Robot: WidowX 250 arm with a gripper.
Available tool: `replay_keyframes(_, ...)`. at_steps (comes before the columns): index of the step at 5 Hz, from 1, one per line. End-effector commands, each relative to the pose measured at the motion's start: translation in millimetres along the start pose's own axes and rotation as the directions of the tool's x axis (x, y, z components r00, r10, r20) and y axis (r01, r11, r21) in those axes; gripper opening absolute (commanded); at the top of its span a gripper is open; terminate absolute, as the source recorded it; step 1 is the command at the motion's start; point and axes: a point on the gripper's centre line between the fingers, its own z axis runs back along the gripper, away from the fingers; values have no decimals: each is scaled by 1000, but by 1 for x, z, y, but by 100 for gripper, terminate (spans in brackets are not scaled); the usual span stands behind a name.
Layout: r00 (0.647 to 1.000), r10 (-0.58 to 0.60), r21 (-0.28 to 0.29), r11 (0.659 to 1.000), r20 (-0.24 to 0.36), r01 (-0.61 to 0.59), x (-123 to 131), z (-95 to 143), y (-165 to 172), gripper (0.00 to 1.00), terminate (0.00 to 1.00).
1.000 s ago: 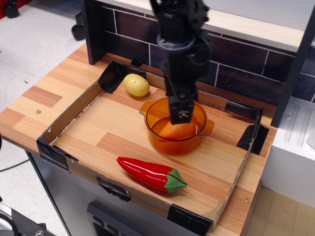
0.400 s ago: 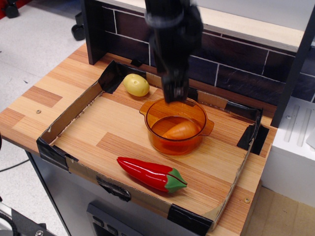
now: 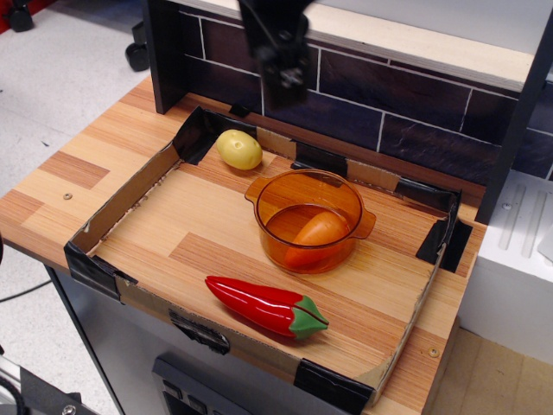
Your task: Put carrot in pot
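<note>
- One round, transparent amber plastic pot (image 3: 309, 220) with two small side handles stands inside a shallow cardboard tray (image 3: 130, 194) with black-taped corners, on the wooden table (image 3: 78, 164).
- One short, glossy orange toy carrot (image 3: 316, 232) lies tilted inside the pot.
- In the tray: one small yellow potato-like ball (image 3: 238, 149) near the back-left corner, one long red pepper with green stem (image 3: 268, 305) near the front edge.
- The black gripper (image 3: 290, 78) hangs above the back rim, holding nothing; blurred, so whether it is released or clenched cannot be told.
</note>
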Motion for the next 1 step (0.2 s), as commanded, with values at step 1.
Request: replay_keyframes(1,999,1,36,999,33,-2,2,15,15,100,100)
